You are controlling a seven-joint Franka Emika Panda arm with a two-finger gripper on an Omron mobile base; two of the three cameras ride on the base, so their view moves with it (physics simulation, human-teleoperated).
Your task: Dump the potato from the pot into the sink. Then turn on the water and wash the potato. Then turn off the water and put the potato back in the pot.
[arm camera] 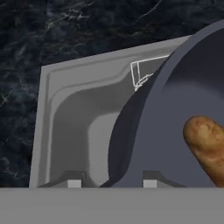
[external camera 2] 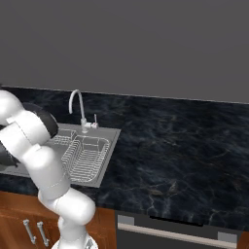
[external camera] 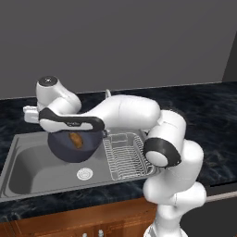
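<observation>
Tool (arm camera: 109,183), closed on the rim of the pot (external camera: 69,146) held tilted over the sink (external camera: 28,171), carries the potato (external camera: 75,140) inside; tipped too far toward, seemingly, the wire rack (external camera: 127,157), the potato would land there instead.

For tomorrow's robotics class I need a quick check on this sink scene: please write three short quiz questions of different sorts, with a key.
1. True or false: the potato is already lying on the floor of the sink.
2. Multiple choice: the pot is (A) standing on the counter, (B) held tilted above the basin, (C) upside down in the wire rack.
3. Fill in: the wire rack sits on the ____ side of the basin in the left base view.

Key: 1 false, it is inside the pot; 2 B; 3 right.
</observation>
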